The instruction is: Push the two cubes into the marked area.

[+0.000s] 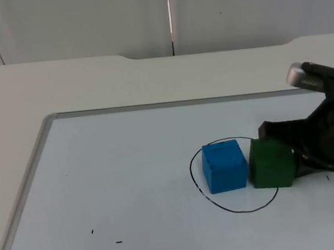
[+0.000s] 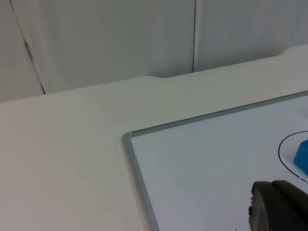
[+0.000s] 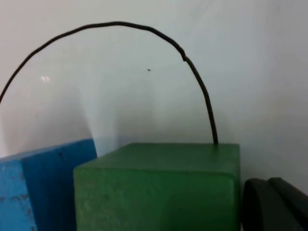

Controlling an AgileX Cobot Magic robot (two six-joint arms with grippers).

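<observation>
**Two cubes at the marked circle, right gripper to the right of the green one**

The blue cube is a plain block with a matte, slightly worn surface, and it stands upright inside the marked area, a thin black circle drawn by hand on the whiteboard. The green cube has about the same size and stands just beside the blue one, on the side of the whiteboard's right edge; the two look to be touching or almost touching. The green cube sits across the line of the circle, partly inside it and partly outside. In the right wrist view the far arc of the circle runs over the board behind both cubes.

The right gripper is low over the whiteboard, close to its right edge, directly against the outer side of the green cube. It seems to touch the cube, and its fingers are closed.

The left gripper waits above the far left corner of the whiteboard's metal frame; it is also closed. The whiteboard lies on the white table.
</observation>
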